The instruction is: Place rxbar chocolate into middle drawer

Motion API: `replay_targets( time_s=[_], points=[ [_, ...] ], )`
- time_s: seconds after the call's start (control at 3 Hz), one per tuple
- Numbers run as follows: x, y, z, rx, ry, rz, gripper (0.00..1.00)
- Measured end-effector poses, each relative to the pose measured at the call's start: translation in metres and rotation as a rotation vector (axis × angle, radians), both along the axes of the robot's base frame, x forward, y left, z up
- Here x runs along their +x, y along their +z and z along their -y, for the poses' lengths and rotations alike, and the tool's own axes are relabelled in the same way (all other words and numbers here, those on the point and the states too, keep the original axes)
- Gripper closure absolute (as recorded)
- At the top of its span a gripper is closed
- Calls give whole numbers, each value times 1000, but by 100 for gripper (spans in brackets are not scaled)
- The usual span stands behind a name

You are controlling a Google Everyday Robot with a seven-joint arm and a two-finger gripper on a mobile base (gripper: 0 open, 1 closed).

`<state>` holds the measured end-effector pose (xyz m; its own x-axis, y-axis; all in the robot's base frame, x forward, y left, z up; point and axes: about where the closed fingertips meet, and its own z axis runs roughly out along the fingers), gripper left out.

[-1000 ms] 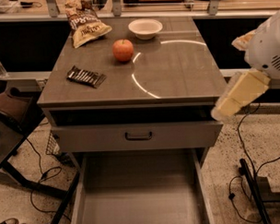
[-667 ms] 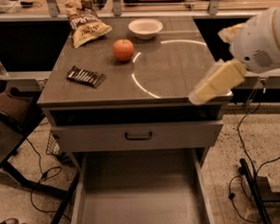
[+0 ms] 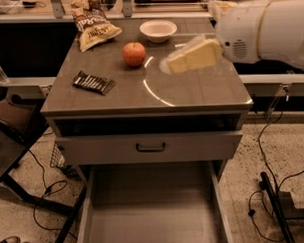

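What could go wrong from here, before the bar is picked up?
1. The apple sits between the gripper, hovering over the cabinet top on the right, and the rxbar chocolate; the arm might knock it rolling.
2. The bar lies near the top's left edge; a poor grasp might push it off, missing the middle drawer.

Nothing readable (stripes on rxbar chocolate [image 3: 94,83], chip bag [image 3: 94,26] print); hand [image 3: 174,63] over tabletop [image 3: 191,94].

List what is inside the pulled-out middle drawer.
Nothing shows in the middle drawer: bare grey floor only. Its front end runs out of view. The rxbar chocolate lies on the tabletop, and the gripper hangs above that top, right of the apple.
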<state>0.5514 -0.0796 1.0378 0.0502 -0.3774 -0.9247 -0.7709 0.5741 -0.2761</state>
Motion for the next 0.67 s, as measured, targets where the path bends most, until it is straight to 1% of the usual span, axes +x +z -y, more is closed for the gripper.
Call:
replay_targets(
  time_s=[0.33, 0.67],
  points=[
    [3, -1, -28, 88, -10, 83, 0],
    [-2, 12, -53, 91, 18, 134, 0]
  ],
)
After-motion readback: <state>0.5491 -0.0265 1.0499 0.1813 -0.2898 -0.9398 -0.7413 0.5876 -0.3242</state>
